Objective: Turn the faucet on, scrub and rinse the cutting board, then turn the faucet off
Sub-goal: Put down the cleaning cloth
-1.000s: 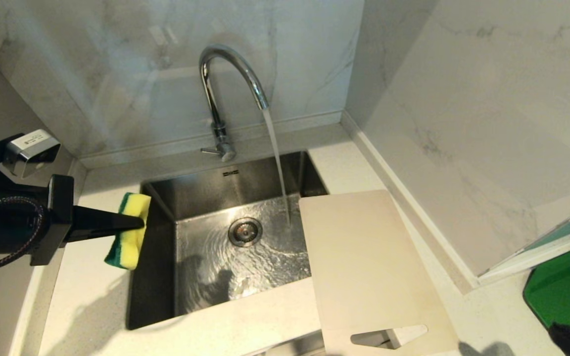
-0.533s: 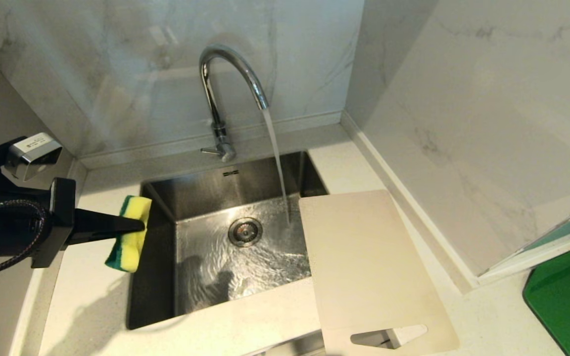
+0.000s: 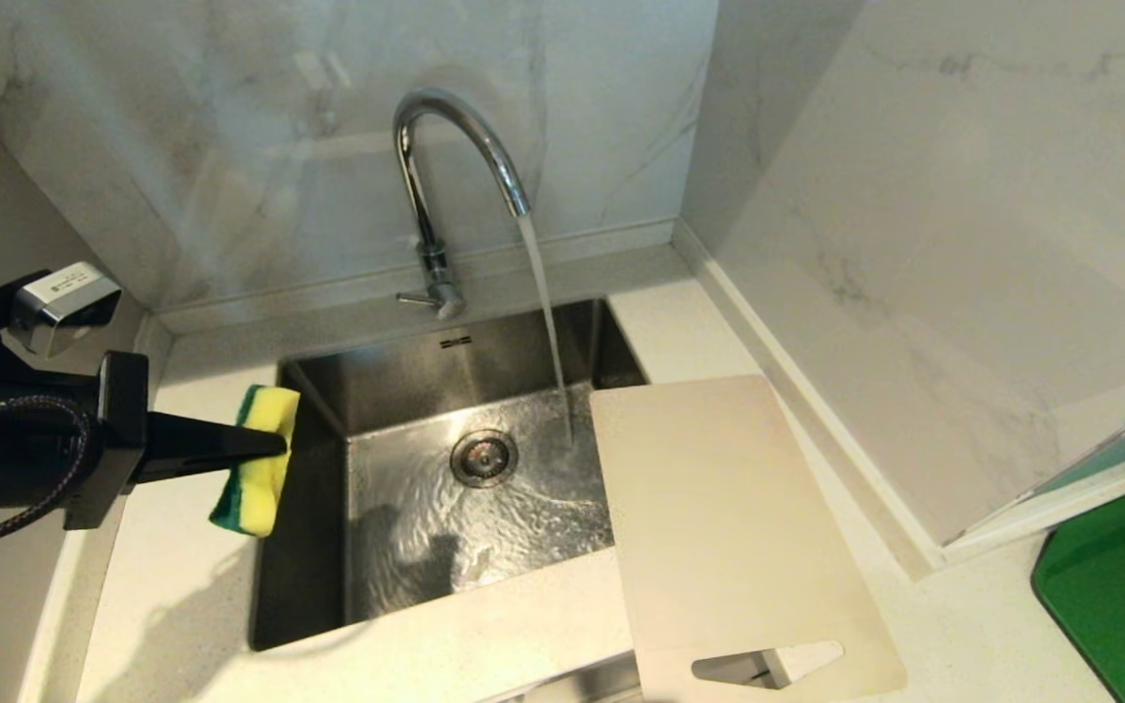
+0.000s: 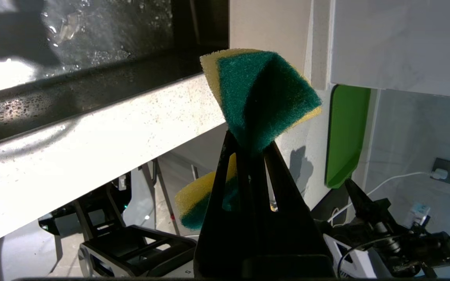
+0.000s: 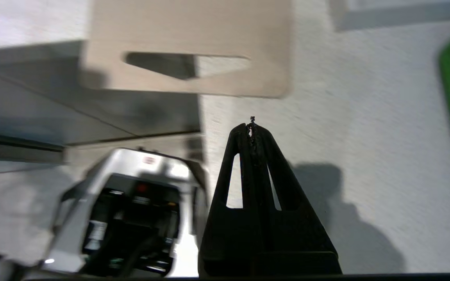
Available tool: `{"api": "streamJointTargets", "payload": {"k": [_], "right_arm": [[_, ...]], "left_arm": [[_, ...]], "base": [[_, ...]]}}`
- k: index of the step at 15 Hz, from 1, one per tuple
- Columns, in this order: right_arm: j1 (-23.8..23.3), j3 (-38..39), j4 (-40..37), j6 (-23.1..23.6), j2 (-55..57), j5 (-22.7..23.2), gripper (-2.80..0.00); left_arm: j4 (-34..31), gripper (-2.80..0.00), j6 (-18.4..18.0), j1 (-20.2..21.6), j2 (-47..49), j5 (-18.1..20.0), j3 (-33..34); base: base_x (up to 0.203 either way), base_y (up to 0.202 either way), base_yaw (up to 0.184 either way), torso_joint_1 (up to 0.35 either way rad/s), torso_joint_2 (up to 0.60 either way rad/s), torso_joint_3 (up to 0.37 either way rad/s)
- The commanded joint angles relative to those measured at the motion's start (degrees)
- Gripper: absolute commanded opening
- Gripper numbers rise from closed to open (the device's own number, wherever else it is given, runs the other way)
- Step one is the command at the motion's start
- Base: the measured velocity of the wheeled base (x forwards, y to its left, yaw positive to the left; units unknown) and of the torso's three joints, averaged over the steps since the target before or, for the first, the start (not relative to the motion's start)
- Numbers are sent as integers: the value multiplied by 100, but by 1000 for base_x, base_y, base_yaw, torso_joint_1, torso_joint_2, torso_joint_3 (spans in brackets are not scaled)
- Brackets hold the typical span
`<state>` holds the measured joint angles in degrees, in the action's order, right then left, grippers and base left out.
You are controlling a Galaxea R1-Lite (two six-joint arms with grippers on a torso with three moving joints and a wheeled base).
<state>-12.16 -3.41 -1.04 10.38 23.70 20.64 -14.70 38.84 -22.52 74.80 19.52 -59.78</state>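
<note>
Head view: compared with a second ago, the dark shape at the lower right corner by the green mat (image 3: 1124,586) is gone, and the left hand (image 3: 274,444) has barely shifted. It hangs over the worktop (image 3: 182,586) at the sink's (image 3: 309,547) left rim, clamped on a yellow-green sponge (image 3: 255,464). Water runs from the faucet (image 3: 445,176) as before. The cutting board (image 3: 719,527) lies unmoved across the sink's right edge, slot end nearest. The right hand (image 5: 251,127), fingers together and empty, hovers just short of that slot end.
</note>
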Motion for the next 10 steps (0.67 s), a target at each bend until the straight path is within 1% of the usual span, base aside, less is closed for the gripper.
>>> {"api": "streamJointTargets", "payload": {"k": [1,3,5,6,7,9,10], "right_arm": [[44,-1,16,-45,-40,188,-280],[45,5,-6,-45,64,-248,-280],[44,34,-32,-41,201,-1083,-280],[46,107,-44,-27,64,-1515,-280],[42,201,-49,-4,-165,-1655,-280],[85,269,-93,-2,-355,-1715,-280],[284,272,-94,-48,-318,-1717,-280]], "left_arm": [[72,-280,27,1,0,17,45],[82,-280,19,2,8,15,72],[82,-280,19,2,-9,8,72],[82,-280,19,2,-9,8,88],[87,-280,19,2,-1,9,113],[200,-280,33,2,34,27,127],[310,-280,36,2,26,34,170]], "base": [[0,0,0,0,0,0],[0,0,0,0,0,0],[0,0,0,0,0,0],[0,0,0,0,0,0],[0,0,0,0,0,0],[0,0,0,0,0,0],[0,0,0,0,0,0]]}}
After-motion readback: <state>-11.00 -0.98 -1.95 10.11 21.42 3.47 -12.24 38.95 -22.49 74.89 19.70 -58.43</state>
